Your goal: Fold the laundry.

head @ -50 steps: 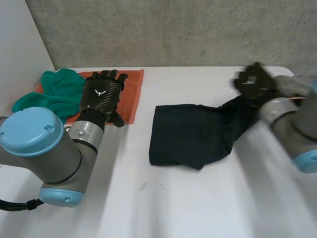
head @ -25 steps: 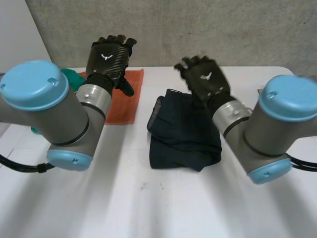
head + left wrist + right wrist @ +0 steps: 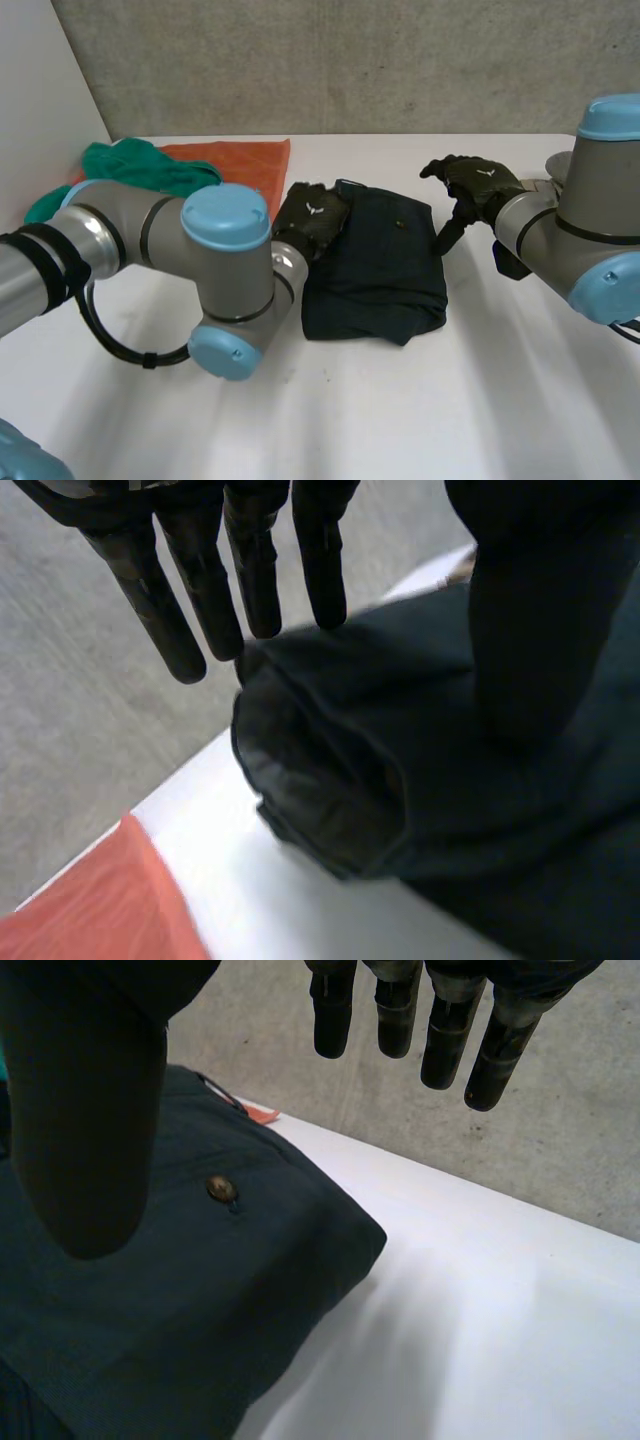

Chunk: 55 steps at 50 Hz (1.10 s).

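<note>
A dark navy garment lies folded in the middle of the white table. My left hand is moving above its left edge, fingers straight. In the left wrist view those fingers reach over a rolled fold of the garment, with the thumb above the cloth and nothing pinched. My right hand hovers just off the garment's right edge, apart from it. Its fingers are straight and empty above the garment's corner, near a small button.
An orange cloth lies flat at the back left, with a green cloth bunched on its left part. The orange cloth is close to my left hand. A grey wall runs behind the table.
My right hand carried the garment's right part over to the left, let go and drew back right. My left hand came down toward the garment's left edge.
</note>
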Available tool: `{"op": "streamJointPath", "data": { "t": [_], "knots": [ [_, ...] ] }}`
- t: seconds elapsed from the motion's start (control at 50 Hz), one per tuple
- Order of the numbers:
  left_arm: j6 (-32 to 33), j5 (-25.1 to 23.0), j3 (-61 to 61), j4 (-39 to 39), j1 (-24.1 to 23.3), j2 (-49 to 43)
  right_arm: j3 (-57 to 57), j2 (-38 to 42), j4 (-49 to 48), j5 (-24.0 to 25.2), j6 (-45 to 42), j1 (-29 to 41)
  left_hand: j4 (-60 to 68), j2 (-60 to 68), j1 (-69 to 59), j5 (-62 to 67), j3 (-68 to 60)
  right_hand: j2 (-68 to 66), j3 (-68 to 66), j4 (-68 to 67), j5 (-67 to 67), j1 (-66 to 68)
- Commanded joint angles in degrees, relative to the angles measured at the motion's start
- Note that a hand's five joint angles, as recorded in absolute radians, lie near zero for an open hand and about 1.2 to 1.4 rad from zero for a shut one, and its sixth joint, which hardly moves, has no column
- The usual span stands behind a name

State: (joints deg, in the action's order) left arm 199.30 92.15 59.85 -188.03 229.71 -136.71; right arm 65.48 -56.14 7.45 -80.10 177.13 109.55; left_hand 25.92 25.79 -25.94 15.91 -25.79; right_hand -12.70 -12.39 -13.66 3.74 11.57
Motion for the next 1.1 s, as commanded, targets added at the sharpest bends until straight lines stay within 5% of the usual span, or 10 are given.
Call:
{"op": "streamJointPath", "data": {
  "t": [0.02,0.28,0.44,0.5,0.58,0.68,0.86,0.98,1.1],
  "knots": [
    [5.83,0.13,5.81,-7.0,0.03,0.75,-2.72,2.08,0.02,0.12,-3.28,0.31,8.85,8.98,-8.83,8.85,-8.98,2.7,2.39,3.66,-3.74,-1.57],
    [7.5,0.49,9.13,-10.17,-0.84,0.74,-11.95,9.9,6.08,1.96,-3.19,1.28,52.22,52.35,-52.2,52.23,-52.35,2.7,2.39,3.66,-3.74,-1.57],
    [6.98,0.4,17.3,-10.08,-2.43,10.22,-18.37,16.49,10.65,5.3,-3.63,1.72,53.6,53.73,-53.58,53.61,-53.73,2.7,2.39,3.66,-3.74,-1.57],
    [6.8,0.22,19.25,-10.08,-2.95,11.99,-19.07,17.81,11.36,5.48,-4.5,1.98,48.41,48.55,-48.4,48.42,-48.55,2.7,2.39,3.66,-3.74,-1.57],
    [7.06,0.4,19.87,-9.99,-3.92,13.49,-18.46,18.43,11.27,4.95,-6.53,2.51,5.73,5.86,-5.71,5.74,-5.86,2.7,2.39,3.66,-3.74,-1.57],
    [6.27,0.66,16.1,-10.43,-3.05,13.93,-16.53,18.61,10.92,4.78,-9.08,2.69,-11.47,-11.33,11.49,-11.46,11.33,2.7,2.39,3.66,-3.74,-1.57],
    [-3.65,-0.22,1.87,-4.38,0.74,5.24,-12.14,16.85,9.51,4.78,-11.8,2.78,-11.5,-11.37,11.52,-11.49,11.37,2.7,2.39,3.66,-3.74,-1.57],
    [-3.92,-0.92,-7.45,9.23,0.82,-4.24,-10.29,15.53,6.26,3.29,-11.89,2.78,-11.5,-11.37,11.52,-11.49,11.37,2.7,2.39,3.66,-3.74,-1.57],
    [-3.75,-0.13,-8.43,10.93,1.0,-6.99,-9.67,15.36,5.64,2.4,-12.07,2.86,-11.16,-11.03,11.18,-11.16,11.03,2.7,2.39,3.66,-3.74,-1.57]
  ]
}}
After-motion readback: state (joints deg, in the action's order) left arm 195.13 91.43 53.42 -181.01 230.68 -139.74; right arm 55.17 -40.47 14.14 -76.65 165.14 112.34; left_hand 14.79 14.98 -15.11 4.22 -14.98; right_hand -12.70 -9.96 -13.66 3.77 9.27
